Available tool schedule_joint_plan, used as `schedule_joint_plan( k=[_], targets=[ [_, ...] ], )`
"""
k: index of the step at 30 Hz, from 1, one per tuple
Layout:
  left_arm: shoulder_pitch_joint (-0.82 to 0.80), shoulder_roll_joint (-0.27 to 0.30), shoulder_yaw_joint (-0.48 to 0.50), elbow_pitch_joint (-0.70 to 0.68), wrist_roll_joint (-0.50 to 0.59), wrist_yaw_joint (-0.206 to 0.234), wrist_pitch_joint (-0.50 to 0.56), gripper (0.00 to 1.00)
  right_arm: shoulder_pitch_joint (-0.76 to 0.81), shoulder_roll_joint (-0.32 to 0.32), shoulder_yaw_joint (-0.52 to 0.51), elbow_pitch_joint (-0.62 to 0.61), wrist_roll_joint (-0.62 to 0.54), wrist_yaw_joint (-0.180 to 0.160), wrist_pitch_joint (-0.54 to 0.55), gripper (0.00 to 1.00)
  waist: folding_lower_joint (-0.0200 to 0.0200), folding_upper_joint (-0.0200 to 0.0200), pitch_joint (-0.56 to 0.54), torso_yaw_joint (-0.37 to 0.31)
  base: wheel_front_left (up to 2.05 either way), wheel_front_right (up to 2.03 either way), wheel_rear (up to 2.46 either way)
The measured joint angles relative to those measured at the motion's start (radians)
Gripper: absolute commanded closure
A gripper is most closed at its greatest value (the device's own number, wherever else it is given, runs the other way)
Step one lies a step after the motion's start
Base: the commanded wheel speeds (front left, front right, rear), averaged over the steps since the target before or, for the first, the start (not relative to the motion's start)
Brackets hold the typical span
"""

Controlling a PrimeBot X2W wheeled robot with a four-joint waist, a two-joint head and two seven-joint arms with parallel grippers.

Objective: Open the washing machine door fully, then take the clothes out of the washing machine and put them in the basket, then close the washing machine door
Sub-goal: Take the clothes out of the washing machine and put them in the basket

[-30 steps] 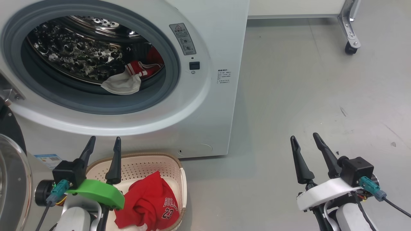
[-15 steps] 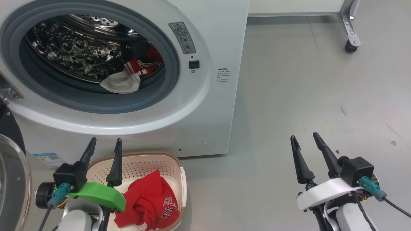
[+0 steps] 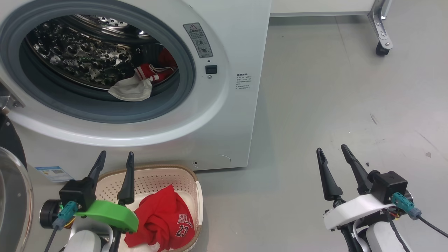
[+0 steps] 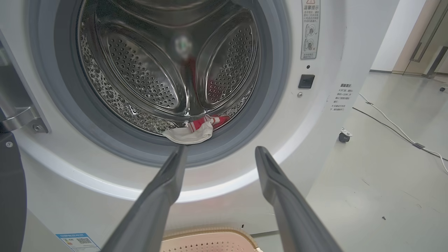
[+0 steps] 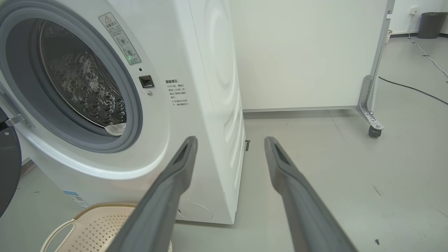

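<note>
So the washing machine door (image 3: pixel 15 196) is swung out at the lower left but cut off by the frame edge, so how fully it's opened can't be judged. One red jersey (image 3: pixel 164 217) marked 23 is already dumped in the basket (image 3: pixel 154 175), which is parked on the floor right in front of the washing machine (image 3: pixel 227 115). The rest of the clothes (image 3: pixel 134 87) are left at the bottom front of the drum: a whitish piece is draped by the grey lip, lying crosswise to the reach, with red striped fabric tucked just behind. That pile is found up and ahead of the left gripper (image 3: pixel 116 153), which hangs over the basket with its fingers (image 3: pixel 126 178) spread fully and nothing held. In the left wrist view the cloth is seen just above one fingertip, so a reach in, nudged toward that side, is probably called for. The right gripper (image 3: pixel 331 148) is parked well off over bare floor, fingers apart and empty, so the left arm is nearer. How much red stuff is buried deeper can't be made out
</note>
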Motion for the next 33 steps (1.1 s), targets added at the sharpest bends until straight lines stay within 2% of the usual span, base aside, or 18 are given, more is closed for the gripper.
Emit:
schedule_joint_plan(
  k=[33],
  targets=[
    [0.013,-0.001,-0.006,-0.042,0.001,0.016,0.0,0.0,0.003,0.002,0.003,-0.021,-0.001,0.0,0.0,0.0,0.0,0.0,0.045,-0.009,0.0,0.0,0.0]
  ],
)
